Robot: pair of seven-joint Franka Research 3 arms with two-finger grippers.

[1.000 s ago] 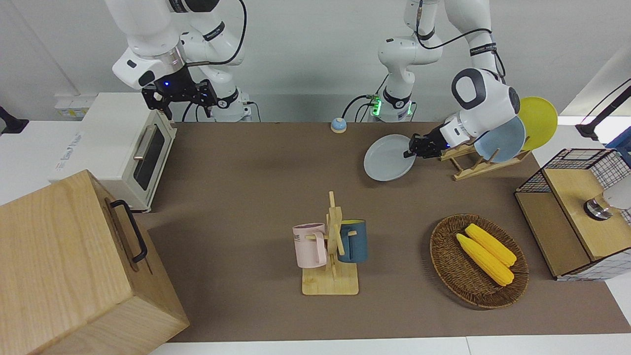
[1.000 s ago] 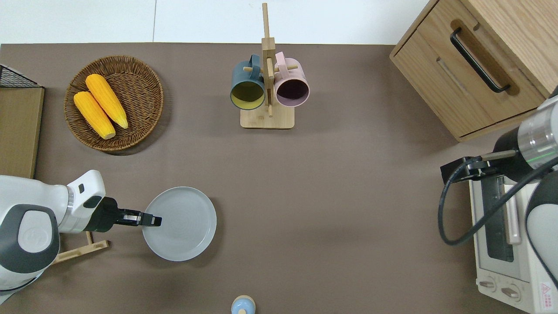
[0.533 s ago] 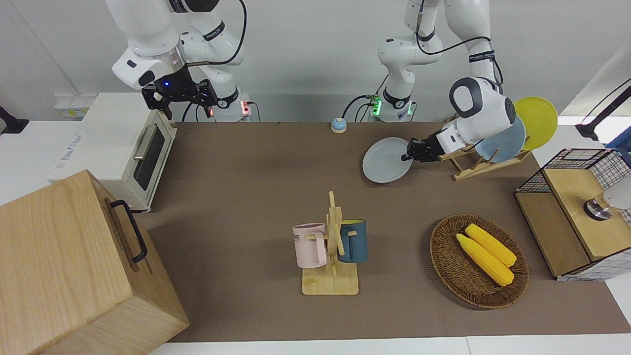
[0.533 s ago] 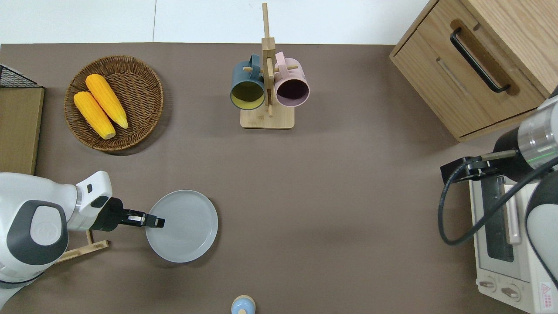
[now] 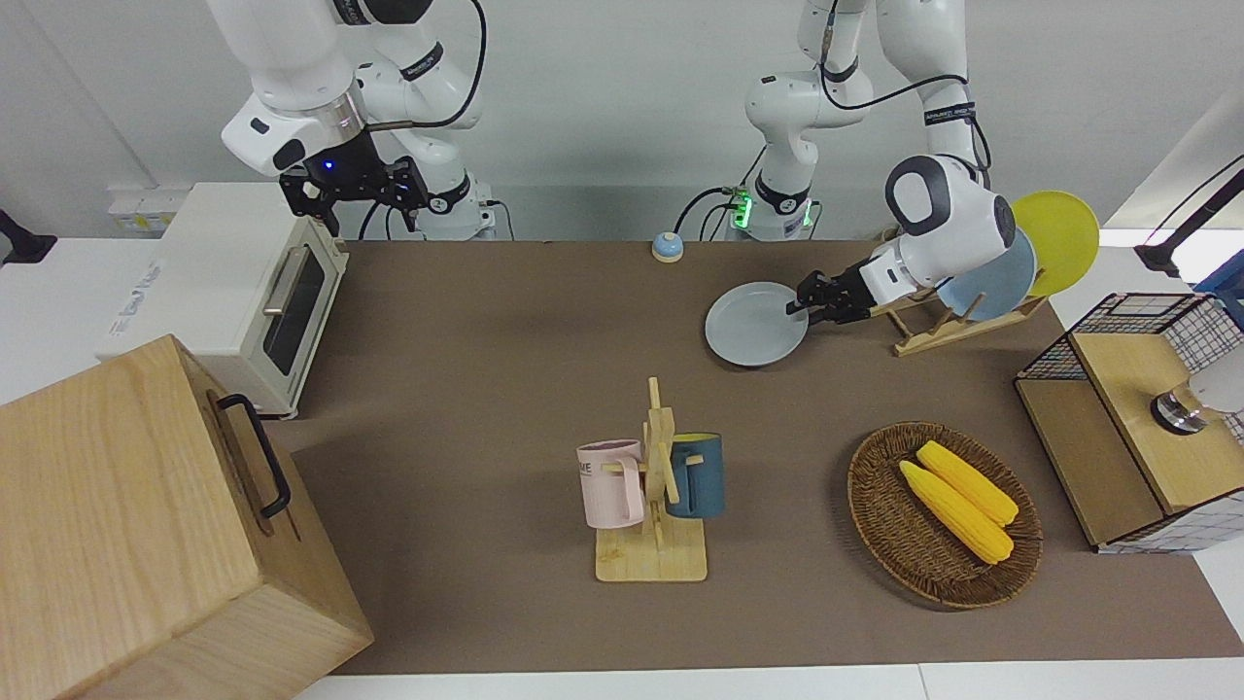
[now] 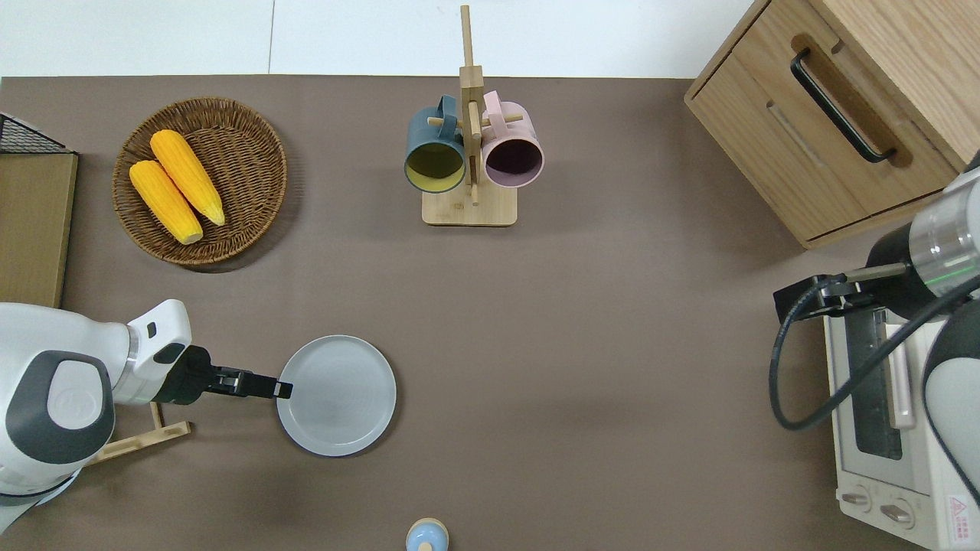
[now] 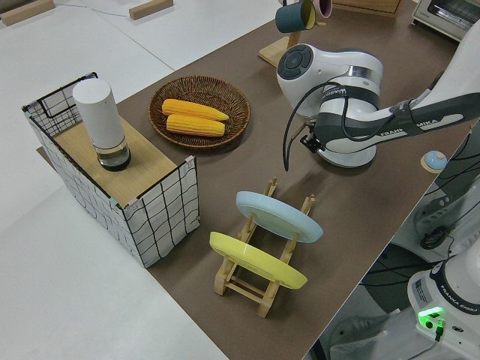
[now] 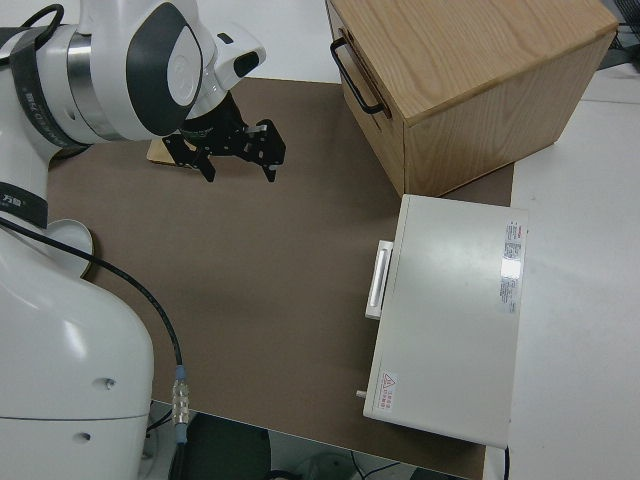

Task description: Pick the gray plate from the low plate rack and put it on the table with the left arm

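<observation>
The gray plate (image 5: 753, 326) lies flat on the table (image 6: 574, 344), beside the low plate rack (image 5: 933, 326) toward the right arm's end; it also shows in the overhead view (image 6: 341, 398). My left gripper (image 5: 799, 304) reaches down at a slant from the rack side and sits at the plate's rim (image 6: 285, 390). The rack (image 7: 255, 281) holds a light blue plate (image 7: 279, 216) and a yellow plate (image 7: 255, 261). In the left side view the arm hides part of the gray plate. My right gripper (image 8: 240, 160) is open and empty; that arm is parked.
A mug stand (image 5: 656, 486) with two mugs stands mid-table, farther from the robots. A wicker basket of corn (image 5: 943, 515) and a wire crate (image 5: 1137, 418) are at the left arm's end. A toaster oven (image 5: 243, 292) and wooden cabinet (image 5: 146, 525) are at the right arm's end. A small bell (image 5: 667, 247) sits near the robots.
The gray plate has come down from a tilt to lie flat and shifted toward the right arm's end. The left gripper now overlaps only its rim. The right arm has not moved.
</observation>
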